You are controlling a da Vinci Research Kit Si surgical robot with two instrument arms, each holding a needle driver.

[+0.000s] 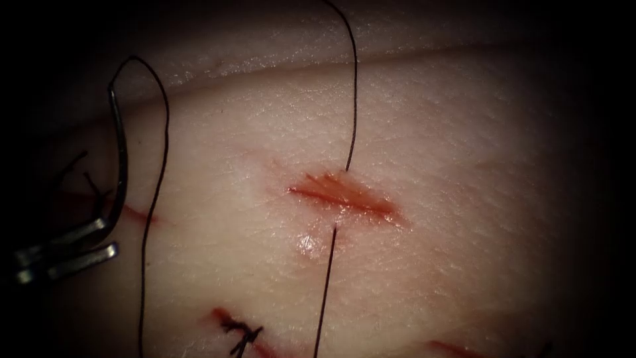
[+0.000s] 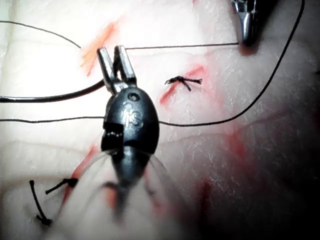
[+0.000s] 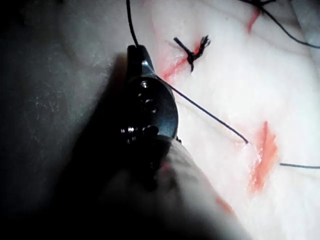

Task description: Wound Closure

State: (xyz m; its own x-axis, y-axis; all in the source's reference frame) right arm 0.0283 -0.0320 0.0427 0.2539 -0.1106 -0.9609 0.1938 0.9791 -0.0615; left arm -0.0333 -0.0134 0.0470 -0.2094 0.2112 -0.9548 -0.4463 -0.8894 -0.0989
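The cut (image 1: 344, 195) lies in the middle of the tissue (image 1: 477, 146). The thread (image 1: 354, 99) runs through it, entering at its far edge and coming out at the near edge. To the left of the cut, my left tool (image 1: 110, 237) is shut on the curved needle (image 1: 123, 152) near its pointed end. The needle stands free of the tissue, and the thread loops off its upper end. The left wrist view shows these jaws (image 2: 111, 51) holding the needle (image 2: 50, 96). My right tool (image 3: 136, 50) is shut on the thread (image 3: 205, 112) leading to the cut (image 3: 265, 150).
A knotted stitch (image 1: 242, 331) closes another cut near the bottom edge. Cut thread ends (image 1: 83, 176) stick up behind the left tool. A further red cut (image 1: 450, 348) lies at the lower right. The right tool's tip (image 2: 246, 35) hangs over the tissue.
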